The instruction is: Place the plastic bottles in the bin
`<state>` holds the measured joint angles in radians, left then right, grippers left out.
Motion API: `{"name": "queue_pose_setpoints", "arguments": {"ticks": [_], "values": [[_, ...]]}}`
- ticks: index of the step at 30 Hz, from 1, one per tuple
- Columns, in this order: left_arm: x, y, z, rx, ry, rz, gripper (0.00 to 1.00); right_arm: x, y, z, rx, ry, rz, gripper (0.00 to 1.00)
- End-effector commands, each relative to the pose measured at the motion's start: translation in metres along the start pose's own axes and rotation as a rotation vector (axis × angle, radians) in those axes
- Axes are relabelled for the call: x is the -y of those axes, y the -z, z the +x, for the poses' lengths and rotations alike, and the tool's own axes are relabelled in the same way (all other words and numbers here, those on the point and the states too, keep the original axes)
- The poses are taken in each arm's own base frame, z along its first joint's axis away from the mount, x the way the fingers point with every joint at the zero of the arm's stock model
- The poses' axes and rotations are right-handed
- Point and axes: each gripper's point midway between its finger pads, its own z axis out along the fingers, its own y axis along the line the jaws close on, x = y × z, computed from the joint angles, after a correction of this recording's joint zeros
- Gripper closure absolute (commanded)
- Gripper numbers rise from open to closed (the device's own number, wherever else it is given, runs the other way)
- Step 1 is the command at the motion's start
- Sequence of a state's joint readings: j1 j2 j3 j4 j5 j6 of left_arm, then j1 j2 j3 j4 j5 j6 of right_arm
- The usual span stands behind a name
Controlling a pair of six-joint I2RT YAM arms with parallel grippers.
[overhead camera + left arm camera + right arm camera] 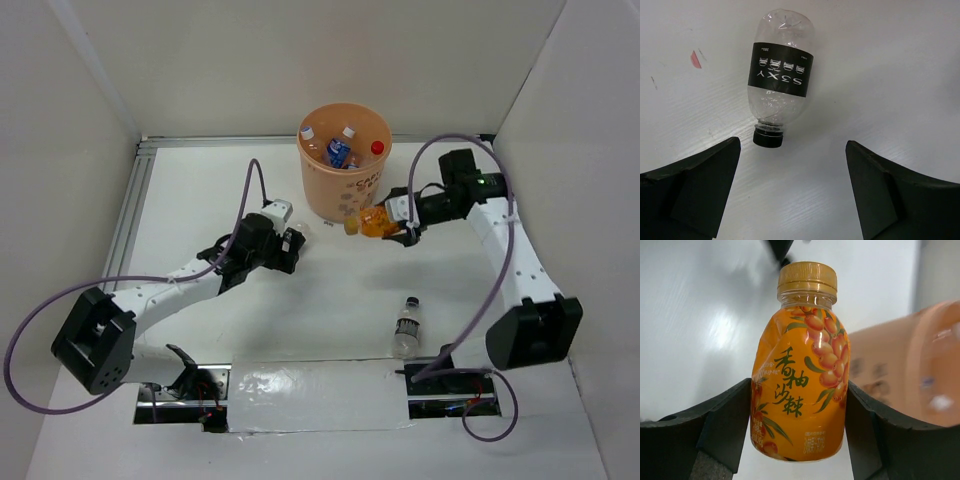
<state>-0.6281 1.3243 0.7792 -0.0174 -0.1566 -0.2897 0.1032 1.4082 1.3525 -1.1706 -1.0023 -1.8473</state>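
Note:
The pale-orange bin (pixel 322 190) stands at the back centre and holds several small bottles (pixel 339 152). My right gripper (pixel 390 222) is shut on the orange-tinted bottle (pixel 372 222), held in the air beside the bin's lower right wall. In the right wrist view the jaws (pixel 797 387) press both sides of that bottle (pixel 800 390), gold cap up, with the bin (pixel 910 370) at the right. My left gripper (pixel 297 243) is open and empty. A clear bottle with a black label and black cap (pixel 780 90) lies on the table just ahead of its jaws (pixel 792 150).
Another clear bottle with a dark cap (pixel 406 328) lies on the table near the right arm's base. White walls enclose the table on the left, back and right. A metal rail (pixel 130 210) runs along the left edge.

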Motion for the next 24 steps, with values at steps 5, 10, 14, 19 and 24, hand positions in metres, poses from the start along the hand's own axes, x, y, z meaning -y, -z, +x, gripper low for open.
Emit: {"name": "queue_pose_setpoints", "arguments": {"ticks": [5,10,14,19,24], "values": [[0.004,-0.015,-0.034,0.079,-0.032,0.045,0.01,0.139,0.044,-0.098,0.185,0.038,0.422,0.72],[0.008,-0.028,-0.035,0.075,-0.051,0.063,0.01,0.216,0.029,-0.063,0.130,-0.062,0.462,0.65],[0.006,-0.040,-0.031,0.048,-0.067,0.060,0.01,0.231,0.001,-0.030,0.108,-0.125,0.438,0.50],[0.006,-0.059,-0.022,0.007,-0.091,0.063,0.01,0.239,-0.013,-0.018,0.113,-0.222,0.398,0.06],[0.003,-0.075,-0.024,-0.009,-0.105,0.053,0.01,0.240,0.008,-0.036,0.151,-0.270,0.443,0.00]]}}
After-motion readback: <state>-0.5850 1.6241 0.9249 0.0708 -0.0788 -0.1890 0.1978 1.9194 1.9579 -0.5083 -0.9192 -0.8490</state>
